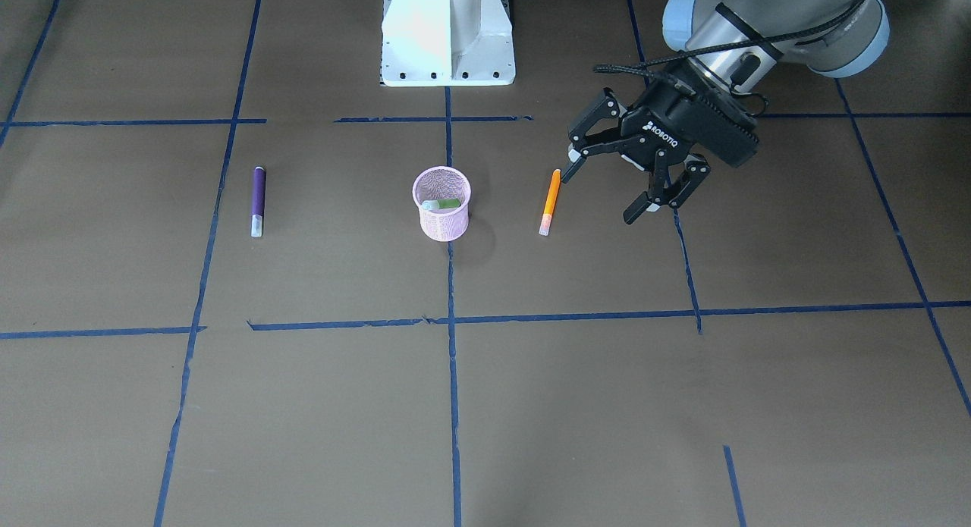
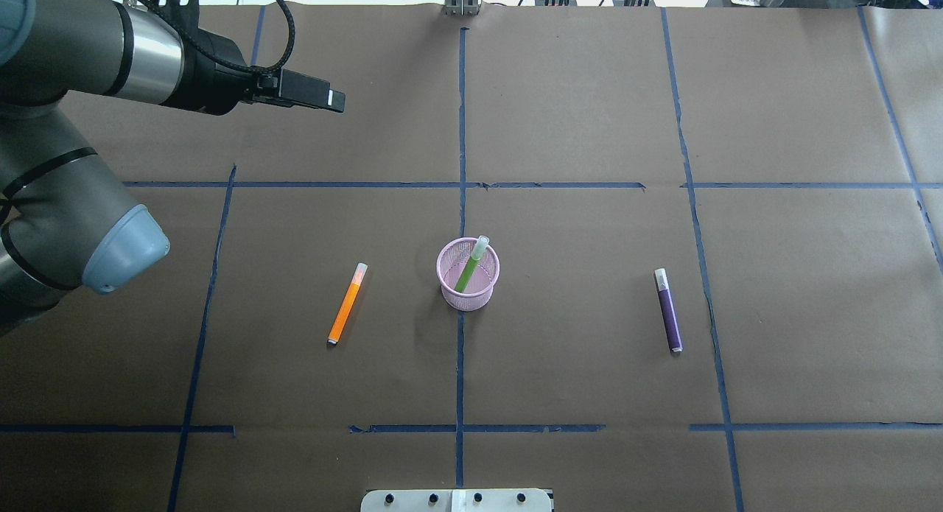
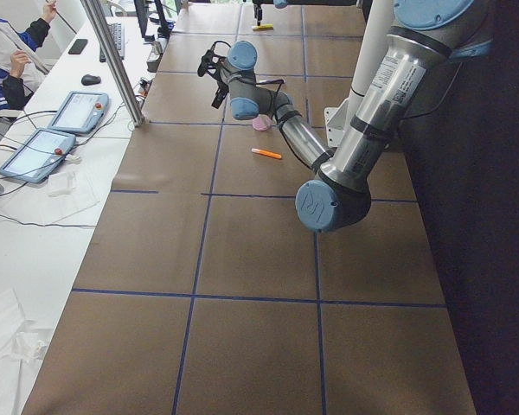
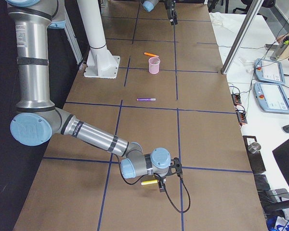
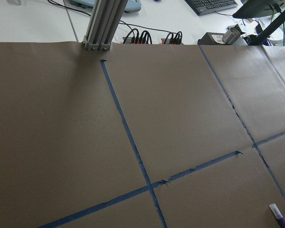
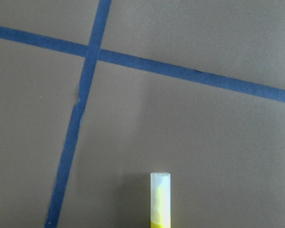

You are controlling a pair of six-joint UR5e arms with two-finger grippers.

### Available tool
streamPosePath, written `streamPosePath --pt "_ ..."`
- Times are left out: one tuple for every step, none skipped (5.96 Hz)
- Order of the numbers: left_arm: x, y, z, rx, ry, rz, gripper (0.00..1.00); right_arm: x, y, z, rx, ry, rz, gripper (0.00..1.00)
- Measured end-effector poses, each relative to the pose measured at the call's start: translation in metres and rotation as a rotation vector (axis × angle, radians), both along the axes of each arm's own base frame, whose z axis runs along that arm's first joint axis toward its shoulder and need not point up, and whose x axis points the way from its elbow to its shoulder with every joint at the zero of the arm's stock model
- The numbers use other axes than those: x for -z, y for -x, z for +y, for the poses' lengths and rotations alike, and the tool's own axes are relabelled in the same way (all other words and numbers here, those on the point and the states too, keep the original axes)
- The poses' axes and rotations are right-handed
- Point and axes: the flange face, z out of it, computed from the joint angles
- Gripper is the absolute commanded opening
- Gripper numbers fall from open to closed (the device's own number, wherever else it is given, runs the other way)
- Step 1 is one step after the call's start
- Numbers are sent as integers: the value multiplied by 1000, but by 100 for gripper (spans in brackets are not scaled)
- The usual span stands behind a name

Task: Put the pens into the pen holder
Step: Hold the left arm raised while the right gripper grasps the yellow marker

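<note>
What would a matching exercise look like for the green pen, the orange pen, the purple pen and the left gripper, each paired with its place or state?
Things:
1. green pen
2. orange pen
3. purple pen
4. left gripper

Places or states:
A. lying on the table, on the robot's right of the pen holder
B. open, holding nothing
C. leaning inside the pen holder
D. lying on the table, on the robot's left of the pen holder

Pairs: 1-C, 2-D, 3-A, 4-B.
</note>
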Motion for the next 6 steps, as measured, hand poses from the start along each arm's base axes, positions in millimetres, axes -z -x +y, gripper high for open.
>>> streamPosePath --pt "0 0 0 1 1 -1 100 -2 2 -3 8 1 0 100" --pt "-1 0 0 2 1 -1 100 -6 3 -11 25 -7 1 100" --pt "-1 0 0 2 0 -1 100 -8 5 -19 45 -19 1 100" --pt "-1 0 0 2 0 0 100 -8 6 -22 51 -22 0 100" --pt "0 0 0 2 -1 0 100 -9 6 -22 52 -19 -3 99" --pt "0 0 0 2 -2 1 100 -11 6 -20 53 -14 -9 98"
